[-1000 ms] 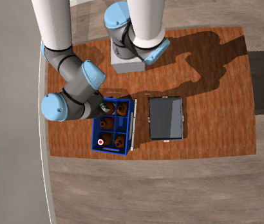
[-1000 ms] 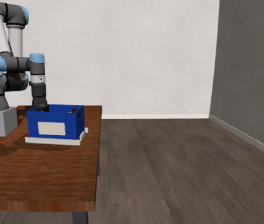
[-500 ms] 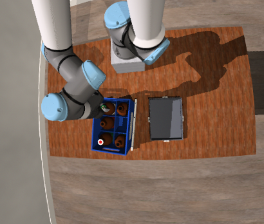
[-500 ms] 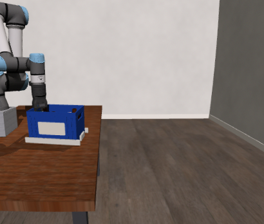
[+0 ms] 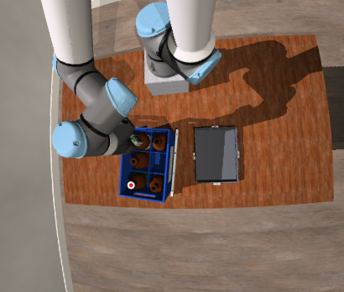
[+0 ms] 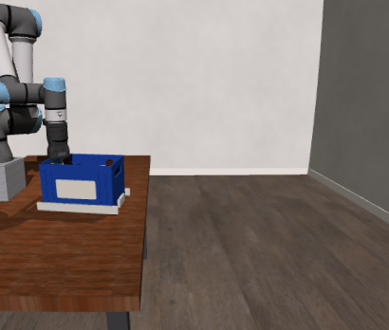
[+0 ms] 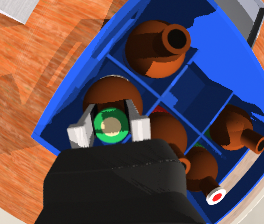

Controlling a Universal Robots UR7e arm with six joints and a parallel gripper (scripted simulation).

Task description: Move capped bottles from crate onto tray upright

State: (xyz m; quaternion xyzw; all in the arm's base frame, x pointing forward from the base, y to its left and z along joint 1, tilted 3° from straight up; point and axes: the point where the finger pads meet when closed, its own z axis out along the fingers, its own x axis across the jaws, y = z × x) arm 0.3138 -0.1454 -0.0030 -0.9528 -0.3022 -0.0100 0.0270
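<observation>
Your gripper (image 7: 111, 131) is clamped on the neck of a brown bottle with a green cap (image 7: 111, 125), one pale square finger pad (image 7: 80, 133) pressed to each side of the round cap. That bottle stands upright in a corner cell of the blue crate (image 7: 70, 94), the corner nearest the arm's grey block pedestal (image 5: 174, 87).

Out from there: the crate is a rectangular box split by thin blue dividers into a grid of cells. You can see an open-necked brown bottle (image 7: 157, 46) in the cell beside the held one, round-shouldered and glossy. At the far corner stands a bottle with a red-and-white cap (image 5: 131, 185).

Beside the crate, apart from it, the dark grey tray (image 5: 216, 153) lies flat and smooth on the reddish wood-grain table (image 5: 279, 126).
</observation>
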